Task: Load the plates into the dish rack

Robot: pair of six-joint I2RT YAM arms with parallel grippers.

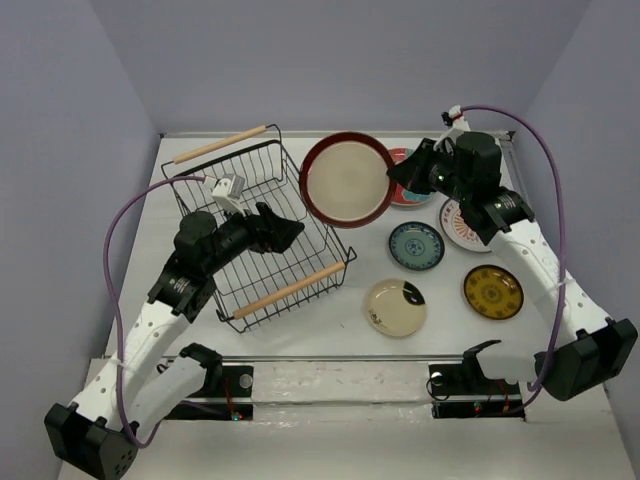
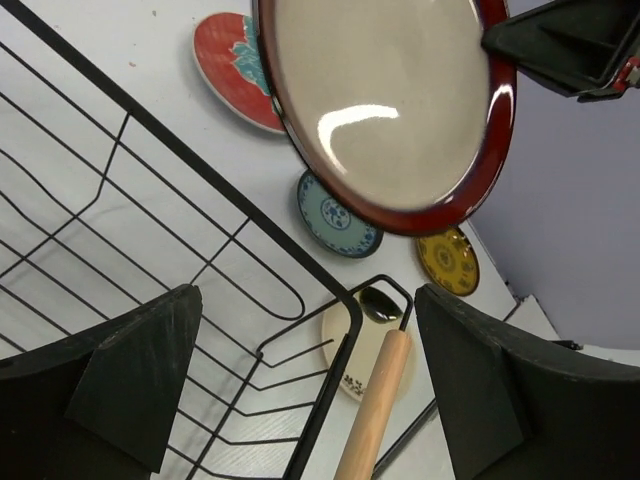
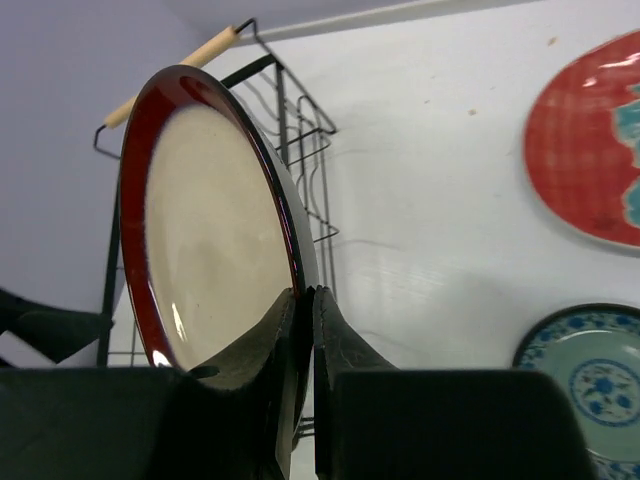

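While the right hand clenches the rim of the glossy maroon-rimmed beige plate, held tilted just beside the black wire dish rack, the left hand hangs released over the rack. The other plates, all round, lie flat on the white surface.

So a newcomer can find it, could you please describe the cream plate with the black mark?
Start at the black wire dish rack with wooden handles, left on the table. Right of its near corner lies a round cream ceramic plate. Unlike the yellow plate beside it, it is pale with one black mark at its edge.
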